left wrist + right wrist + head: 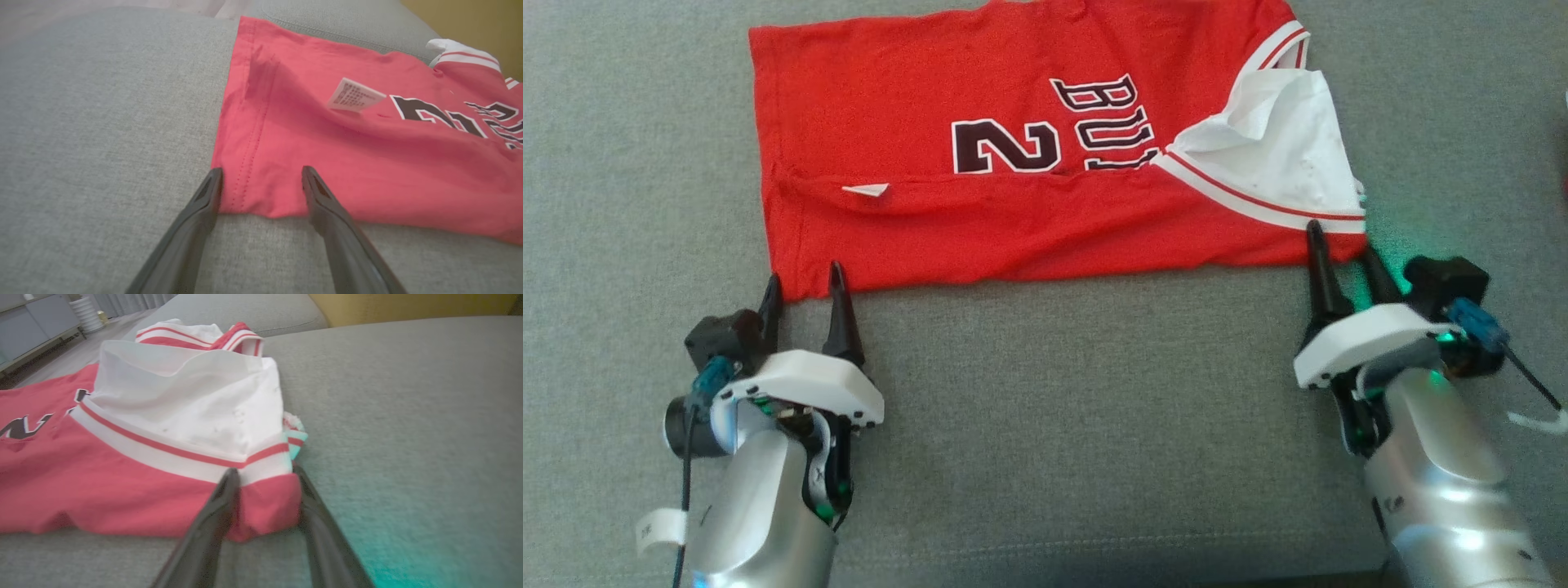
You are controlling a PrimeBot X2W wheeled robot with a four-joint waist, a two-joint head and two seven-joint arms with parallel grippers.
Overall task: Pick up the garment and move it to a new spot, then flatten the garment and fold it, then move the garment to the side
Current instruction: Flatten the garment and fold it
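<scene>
Head view, looking down on a grey upholstered cushion [1094, 408]. At lower left, the left gripper [804, 278] points up the frame, its two dark fingers apart. Their tips sit on either side of the bottom-left corner of the garment [1013, 106]. In the left wrist view the hemmed corner lies between the spread fingers [212, 192] and nothing is clamped.

The garment is a red sleeveless jersey. It lies flat and sideways across the upper middle of the frame, from upper left to upper right. A long crease runs along its lower part, and a small white care label [866, 190] sticks out of that crease at the left. Near the centre are a black, white-edged number 2 [1005, 147] and part of some black lettering.

Further right, a flap is turned over to show the white inside [1274, 155], edged with white and red stripes.

At lower right, the right gripper [1341, 241] points up at the jersey's bottom-right corner. In the right wrist view its fingers [220, 506] are apart, with the red corner between them. A green glow tints the cushion beside this gripper.
</scene>
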